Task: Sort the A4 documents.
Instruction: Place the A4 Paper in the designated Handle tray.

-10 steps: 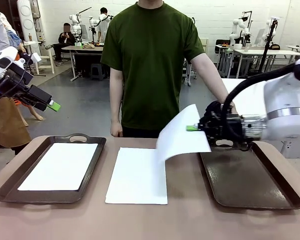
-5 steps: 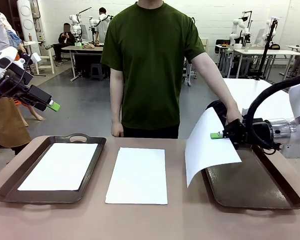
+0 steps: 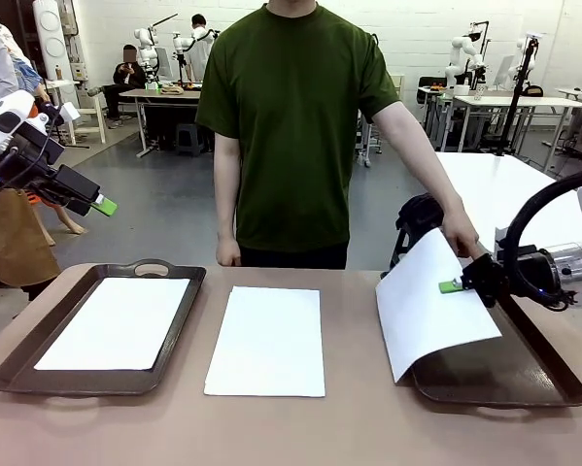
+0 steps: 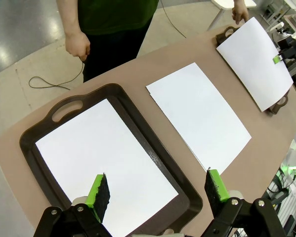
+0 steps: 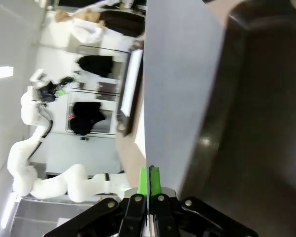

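Document one, a plain white A4 sheet, is lying flat inside the left tray. Document two is lying flat on the bare table, between the two trays and touching neither.

Document three is hanging tilted above the right tray, with its lower part reaching past that tray's left rim. Whether its bottom corner is touching the table cannot be told.

The right gripper is reaching in from the right side, fully closed, and is pinching document three at its right edge. In the right wrist view, the green pads are pressing together on the thin grey-looking sheet, with the dark tray beside it.

The left gripper is hovering high at the left, well apart from the table. In the left wrist view its jaws are standing wide apart above the left tray, and they are gripping nothing.

The person's hand is resting near the upper corner of document three, by the right tray's far end. The other hand is hanging at the table's far edge.
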`<state>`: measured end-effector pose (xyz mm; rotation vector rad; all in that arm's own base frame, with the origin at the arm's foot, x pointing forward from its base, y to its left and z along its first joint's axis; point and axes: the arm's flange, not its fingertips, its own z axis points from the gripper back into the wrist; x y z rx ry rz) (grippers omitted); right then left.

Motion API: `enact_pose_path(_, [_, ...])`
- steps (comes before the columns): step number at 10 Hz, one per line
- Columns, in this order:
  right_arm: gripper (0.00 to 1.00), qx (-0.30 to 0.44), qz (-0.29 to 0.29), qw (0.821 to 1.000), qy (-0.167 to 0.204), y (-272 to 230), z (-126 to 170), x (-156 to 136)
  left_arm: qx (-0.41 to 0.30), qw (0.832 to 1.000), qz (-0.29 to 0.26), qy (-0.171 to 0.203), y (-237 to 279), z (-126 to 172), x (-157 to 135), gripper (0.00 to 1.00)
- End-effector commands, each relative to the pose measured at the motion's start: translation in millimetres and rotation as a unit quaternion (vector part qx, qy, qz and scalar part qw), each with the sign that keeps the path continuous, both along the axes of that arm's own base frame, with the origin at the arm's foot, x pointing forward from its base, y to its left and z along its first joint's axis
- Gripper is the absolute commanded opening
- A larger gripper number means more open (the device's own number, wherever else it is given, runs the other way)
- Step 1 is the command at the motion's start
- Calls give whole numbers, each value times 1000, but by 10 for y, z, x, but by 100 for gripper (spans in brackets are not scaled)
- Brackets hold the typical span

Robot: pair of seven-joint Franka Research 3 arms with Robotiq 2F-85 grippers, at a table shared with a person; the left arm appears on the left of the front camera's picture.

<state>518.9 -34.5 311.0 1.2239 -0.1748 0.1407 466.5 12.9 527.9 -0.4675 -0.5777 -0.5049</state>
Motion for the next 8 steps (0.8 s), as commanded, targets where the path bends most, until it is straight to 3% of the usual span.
enact_pose_path(1, [1, -54, -5, 998, -12, -84, -57, 48, 4, 1000, 3, -4, 0, 7, 0, 100])
enact_pose_path(8, [1, -123, -27, 992, 19, -686, -66, 50, 4, 1000, 3, -4, 0, 7, 0, 100])
